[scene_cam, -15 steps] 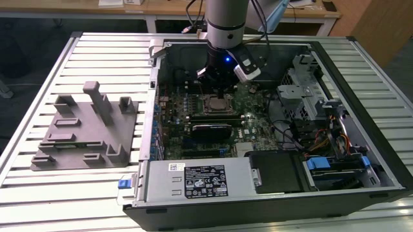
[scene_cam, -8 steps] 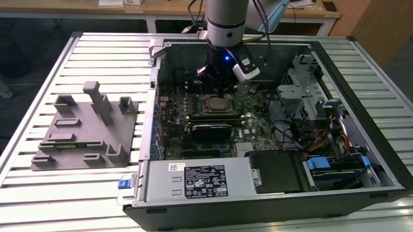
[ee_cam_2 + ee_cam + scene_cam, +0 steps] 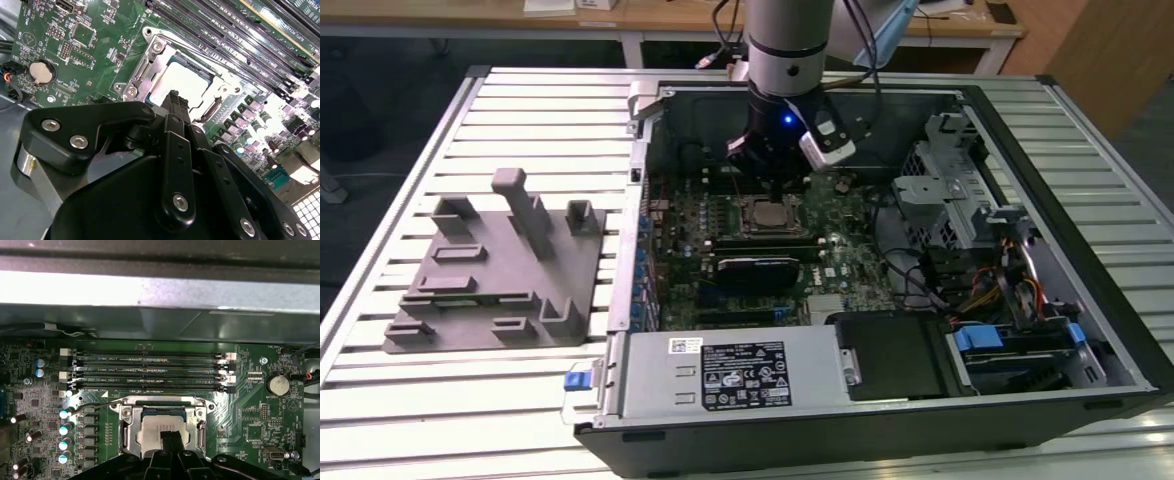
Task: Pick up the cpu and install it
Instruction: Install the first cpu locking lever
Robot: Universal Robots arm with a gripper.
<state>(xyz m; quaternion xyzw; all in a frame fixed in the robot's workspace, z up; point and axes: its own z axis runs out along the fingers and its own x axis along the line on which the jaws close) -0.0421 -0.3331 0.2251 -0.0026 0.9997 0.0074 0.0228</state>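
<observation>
Where the slatted table (image 3: pixel 520 110) carries the open case (image 3: pixel 720 445), a grey fixture (image 3: pixel 494 290) lies just beside the case on the exterior view's left. Inside the case the motherboard (image 3: pixel 250 405) lies flat. Near its middle sits the socket (image 3: pixel 131 426), whose metal frame runs around the cpu (image 3: pixel 155 426). The cpu lies level inside that frame with its pale top up, so it looks already placed, though I cannot tell whether the frame is latched over it.

I judge the cpu to be light, thin and stiff. Its smooth top would slip under a pad, and the contact side is easily harmed. The safe hold is across two opposite edges, kept level, never on the faces.

In both wrist views the gripper (image 3: pixel 171 434) hangs straight above the socket. Its fingers (image 3: pixel 172 107) are drawn close together, with nothing visible between them. Their tips stand over the middle of the cpu's top, and I cannot tell whether they touch it.
</observation>
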